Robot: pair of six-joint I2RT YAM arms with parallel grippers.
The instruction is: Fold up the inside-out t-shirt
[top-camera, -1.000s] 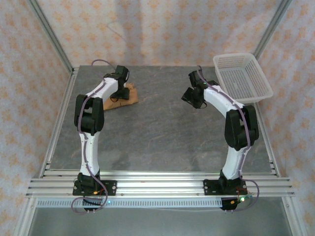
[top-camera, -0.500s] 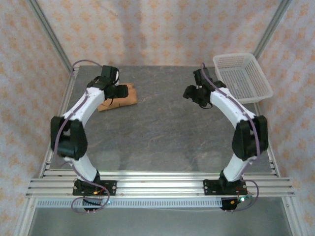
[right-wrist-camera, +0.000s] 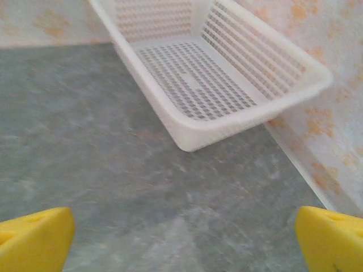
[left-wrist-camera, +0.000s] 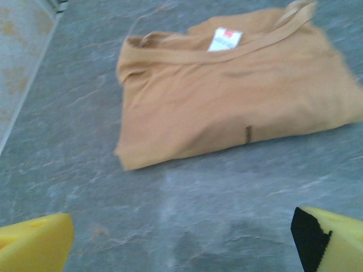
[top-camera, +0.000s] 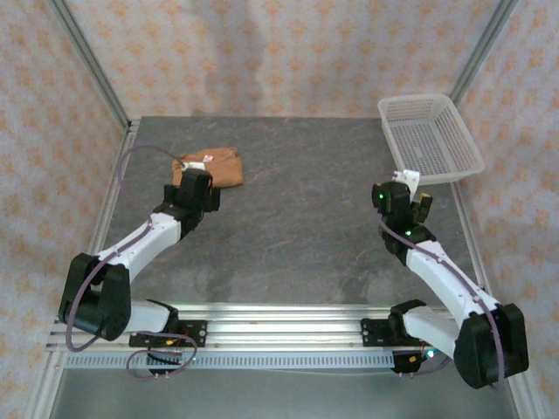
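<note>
Where the left arm stretched across the table [top-camera: 306,227], we saw the left gripper [top-camera: 194,182] just at the near edge of the inside-out t-shirt [top-camera: 218,166]. From above, its dark body covered the near left corner of the cloth (so that view could not tell us whether they touched). The wrist view settled it: the left gripper [left-wrist-camera: 181,243] had its yellow pads [left-wrist-camera: 34,243] spread wide, each cut off by a bottom corner of the frame. Bare grey table lay between them and the t-shirt [left-wrist-camera: 227,96].

The tan shirt lay as a compact folded bundle in the far left part of the table. A small white label [left-wrist-camera: 225,39] showed near its far edge, and a thin dark mark [left-wrist-camera: 247,134] near its front edge. Its right end was blurred, and the print on the label was too soft to read.

Further right, well apart from the shirt, the right gripper [top-camera: 403,196] hung over the right side of the table. In its own view, the right gripper [right-wrist-camera: 184,238] likewise stood spread, with only the pad tips in frame and plain table between them. Ahead of it sat the white mesh basket [right-wrist-camera: 187,139], its far end cut off at the top. From above, the basket [top-camera: 417,99] sat at the far right corner.
</note>
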